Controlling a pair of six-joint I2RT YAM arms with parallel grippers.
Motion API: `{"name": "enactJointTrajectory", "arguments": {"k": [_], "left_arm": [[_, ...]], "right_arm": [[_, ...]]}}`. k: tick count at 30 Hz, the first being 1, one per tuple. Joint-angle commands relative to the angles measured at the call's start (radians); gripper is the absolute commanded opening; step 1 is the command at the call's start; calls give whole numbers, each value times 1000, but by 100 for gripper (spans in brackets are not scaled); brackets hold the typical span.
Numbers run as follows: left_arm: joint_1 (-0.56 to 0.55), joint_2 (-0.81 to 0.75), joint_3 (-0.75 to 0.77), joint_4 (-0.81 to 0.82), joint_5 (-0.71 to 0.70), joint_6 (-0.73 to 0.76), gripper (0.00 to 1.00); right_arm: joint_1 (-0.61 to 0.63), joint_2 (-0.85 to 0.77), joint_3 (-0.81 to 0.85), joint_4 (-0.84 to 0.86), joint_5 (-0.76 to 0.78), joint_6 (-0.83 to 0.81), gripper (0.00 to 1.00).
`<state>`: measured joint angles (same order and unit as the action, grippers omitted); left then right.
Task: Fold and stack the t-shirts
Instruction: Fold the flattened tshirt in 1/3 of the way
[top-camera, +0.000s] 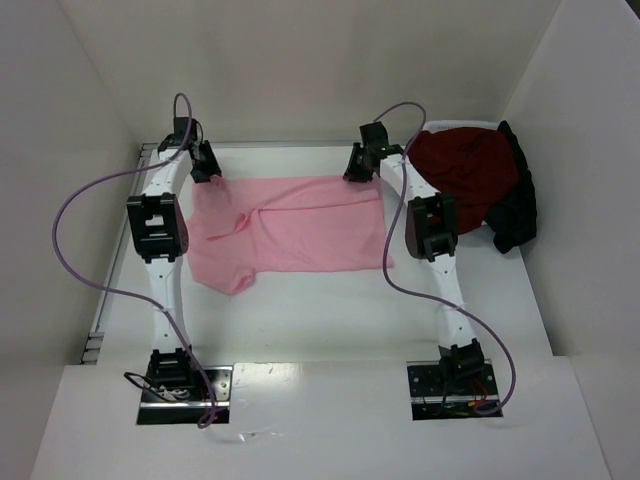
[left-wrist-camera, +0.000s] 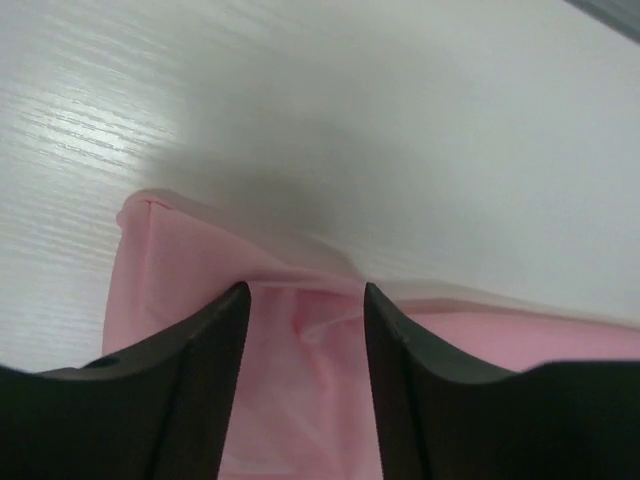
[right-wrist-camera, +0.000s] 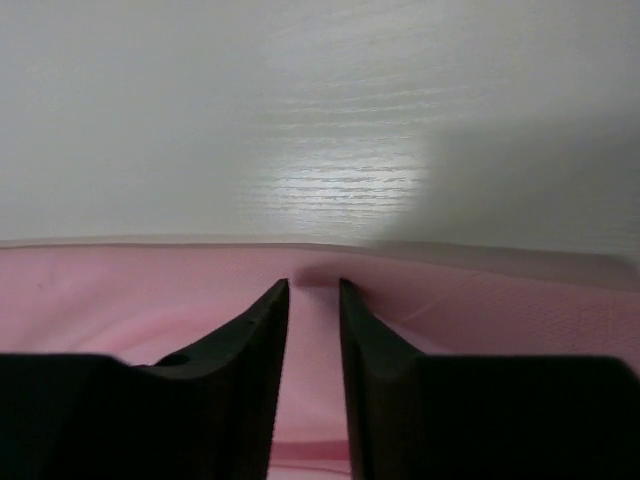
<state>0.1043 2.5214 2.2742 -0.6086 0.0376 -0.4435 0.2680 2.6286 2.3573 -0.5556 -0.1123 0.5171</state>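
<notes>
A light pink t-shirt (top-camera: 300, 225) lies spread on the white table, with a sleeve folded in at the left and creases near its far left corner. My left gripper (top-camera: 207, 165) is at the shirt's far left corner. In the left wrist view it (left-wrist-camera: 305, 290) is open, with wrinkled pink cloth (left-wrist-camera: 300, 400) between the fingers. My right gripper (top-camera: 358, 165) is at the shirt's far right edge. In the right wrist view it (right-wrist-camera: 313, 285) has a narrow gap between the fingers, with flat pink cloth (right-wrist-camera: 312, 400) in it. A dark red t-shirt (top-camera: 465, 175) lies heaped at the far right.
A black garment (top-camera: 515, 215) lies under and beside the dark red heap against the right wall. White walls close the table in at the back and on both sides. Purple cables loop from both arms.
</notes>
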Motion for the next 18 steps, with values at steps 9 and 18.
{"name": "enactJointTrajectory", "arguments": {"k": [9, 18], "left_arm": [[12, -464, -273, 64, 143, 58, 99], [12, -893, -887, 113, 139, -43, 100]], "right_arm": [[-10, -546, -361, 177, -33, -54, 81], [-10, -947, -1020, 255, -23, -8, 83]]}}
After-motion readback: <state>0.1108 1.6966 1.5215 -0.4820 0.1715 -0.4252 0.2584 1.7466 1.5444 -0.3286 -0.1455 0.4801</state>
